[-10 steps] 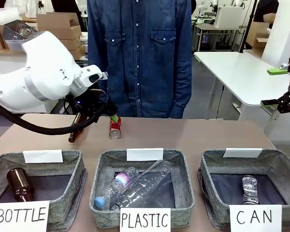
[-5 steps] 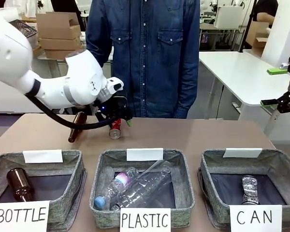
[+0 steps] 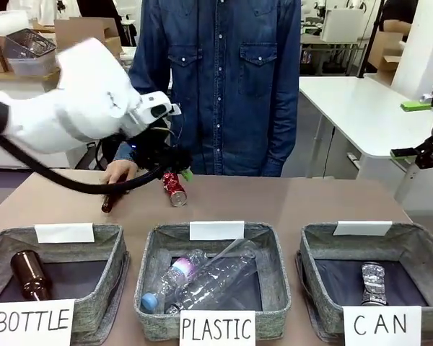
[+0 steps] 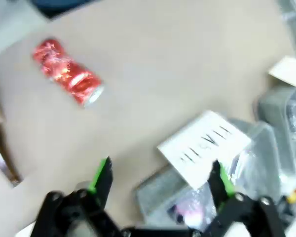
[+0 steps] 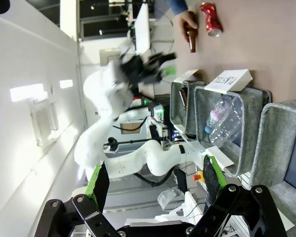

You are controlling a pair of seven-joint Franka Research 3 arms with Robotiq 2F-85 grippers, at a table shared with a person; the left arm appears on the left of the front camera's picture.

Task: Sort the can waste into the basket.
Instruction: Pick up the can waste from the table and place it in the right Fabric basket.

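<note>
The brown tabletop (image 3: 310, 198) bears a near row of grey baskets, and the basket signed CAN (image 3: 418, 249), at the row's right end, has the silvery-grey can (image 3: 373, 282) lying on its dark bottom. The left claw (image 4: 161, 167) hangs released and empty over the tabletop's far side; the red can (image 3: 175, 189) lies on its side just below, apart from both fingers, near a person's hand (image 3: 119, 171) that touches a brown bottle (image 3: 108, 203). The right claw (image 5: 154, 168) is released and empty, held beyond the tabletop's right end.
</note>
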